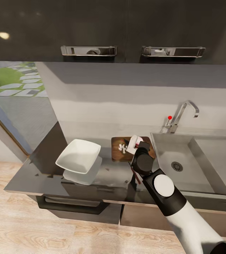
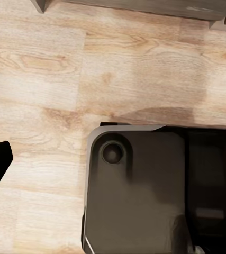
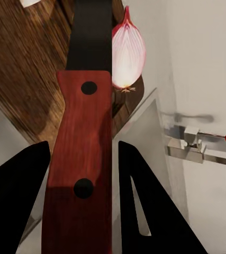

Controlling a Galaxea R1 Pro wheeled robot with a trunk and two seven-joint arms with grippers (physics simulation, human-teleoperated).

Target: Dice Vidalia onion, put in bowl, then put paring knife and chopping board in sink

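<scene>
**Dicing under way: knife in hand over the board**

Your right gripper (image 3: 83,174) has its black fingers (image 3: 17,185) pinching the red-handled paring knife with the dark blade (image 3: 83,137). The blade reaches over the dark brown wooden chopping board (image 1: 118,143), which lies on the dark grey glossy table (image 1: 39,169), just left of the stainless-steel sink (image 1: 212,165).

- A pink-and-white onion half (image 3: 127,53) sits right beside the blade; small white diced bits (image 1: 122,147) lie on the board.
- Bring the blade down square onto the half and keep the handle level, so the onion doesn't skid toward the sink edge.
- The white squarish bowl (image 1: 78,156) waits left of the board.
- Left fingers: cannot tell; that wrist camera faces the wooden floor (image 2: 65,79).
- No brands, labels or writing readable.
</scene>
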